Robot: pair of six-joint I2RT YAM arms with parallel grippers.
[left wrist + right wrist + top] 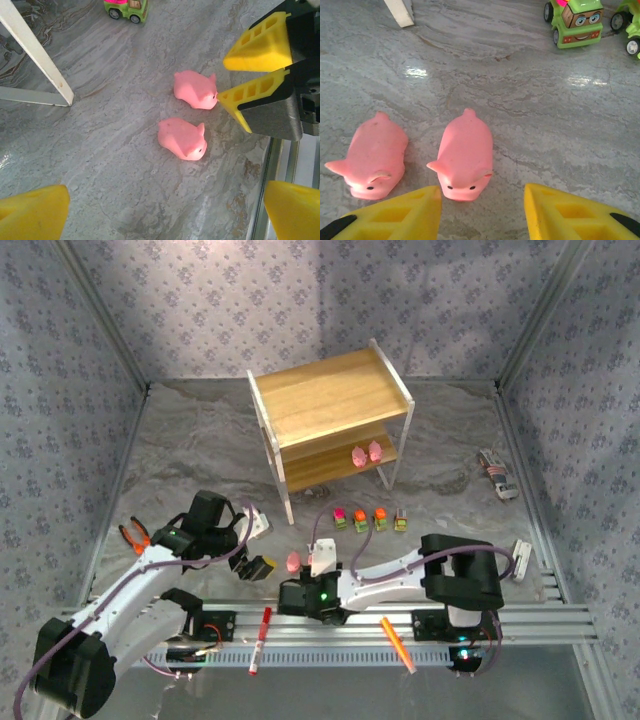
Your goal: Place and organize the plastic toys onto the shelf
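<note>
The right arm stretches low across the grey marbled worktop, its right hand half spread, yellow fingers astride the snout of a pink pig toy, gripping nothing. A second pig lies just beside it. The shelf stands well beyond the hand, patterned walls around. The left hand is spread wide and empty.

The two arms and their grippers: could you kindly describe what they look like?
Both arms are white links between black joint housings: the left arm and the right arm. Thin purple cables run along them, and a green light glows near the right wrist. The left gripper and the right gripper have wedge-shaped yellow fingers; the right one's show rectangular cut-outs.
</note>
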